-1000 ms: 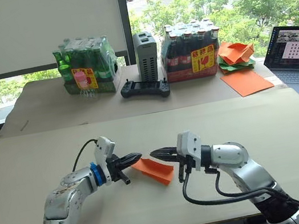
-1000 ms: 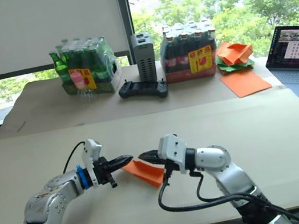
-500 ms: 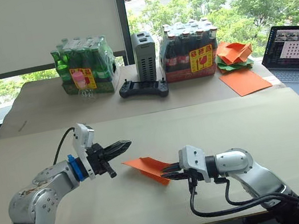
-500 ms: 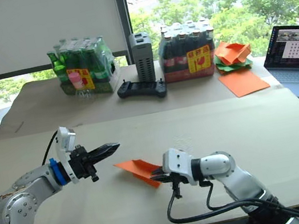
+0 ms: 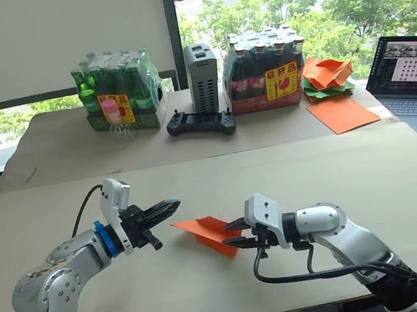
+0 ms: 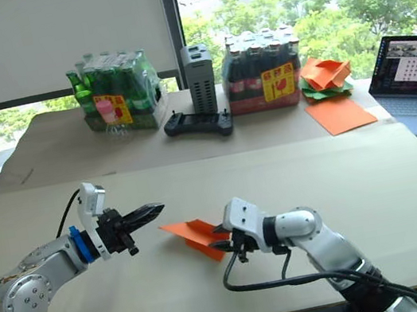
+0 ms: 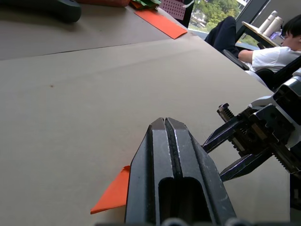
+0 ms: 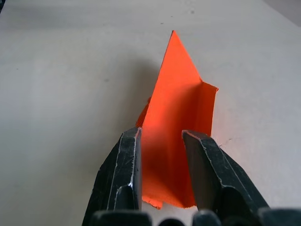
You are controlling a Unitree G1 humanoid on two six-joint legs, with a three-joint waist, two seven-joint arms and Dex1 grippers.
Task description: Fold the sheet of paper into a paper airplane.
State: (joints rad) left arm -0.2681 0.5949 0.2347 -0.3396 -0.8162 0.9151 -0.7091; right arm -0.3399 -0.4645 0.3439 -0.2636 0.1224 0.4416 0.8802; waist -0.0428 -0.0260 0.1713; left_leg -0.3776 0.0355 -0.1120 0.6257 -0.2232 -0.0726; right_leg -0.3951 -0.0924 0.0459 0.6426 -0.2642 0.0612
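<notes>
The paper airplane is lying on the worktop, its tail sitting between the parted fingers of the right claw, which is not gripping it. The left claw is hovering clenched and empty near the nose. Judged best: pinching the keel low and lifting gently, so the wings are not getting crushed. Red-and-yellow labels on the bottle packs are proving unreadable.

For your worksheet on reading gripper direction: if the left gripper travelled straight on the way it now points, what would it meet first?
Probably not the folded orange paper. The shut left gripper points across the table past it and the right gripper; depth is uncertain, so what it would meet first is unclear.
</notes>
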